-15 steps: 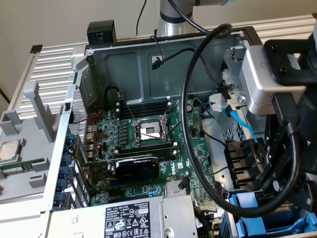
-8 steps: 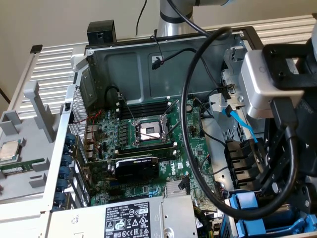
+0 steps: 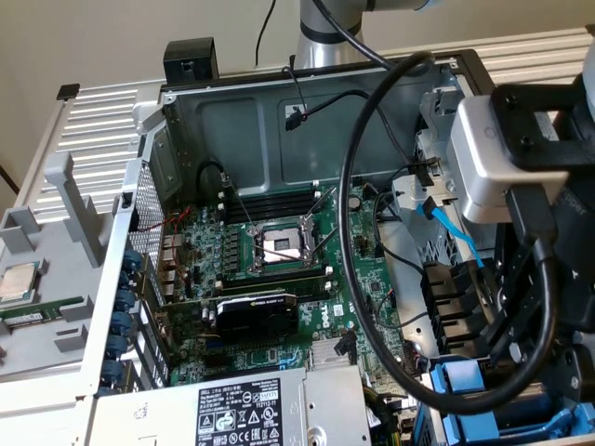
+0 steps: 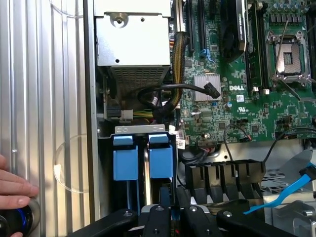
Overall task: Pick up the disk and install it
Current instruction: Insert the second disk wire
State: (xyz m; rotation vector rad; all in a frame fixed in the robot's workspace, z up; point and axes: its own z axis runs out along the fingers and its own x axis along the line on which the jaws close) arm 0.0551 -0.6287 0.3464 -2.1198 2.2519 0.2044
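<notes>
The disk (image 4: pixel 161 159) shows as bright blue carrier tabs standing end-on in the drive bay at the corner of the open computer case (image 3: pixel 232 121). In the exterior view the same blue carrier (image 3: pixel 462 390) sits low at the exterior view's right, beneath the arm's wrist (image 3: pixel 502 158). My gripper (image 4: pixel 173 215) hangs right over the bay. Its black fingers (image 4: pixel 159 217) are drawn close together, with a thin sliver of blue pinched between them. Most of the silver drive body is hidden down in the bay.
A grey power-supply box (image 4: pixel 133 44) stands beside the bay. The motherboard (image 3: pixel 279 243) with its bare socket lies deeper in the case. Black cables (image 4: pixel 163 91) and a blue data cable (image 4: pixel 291 190) run close by. A hand (image 4: pixel 15 188) rests on a black knob.
</notes>
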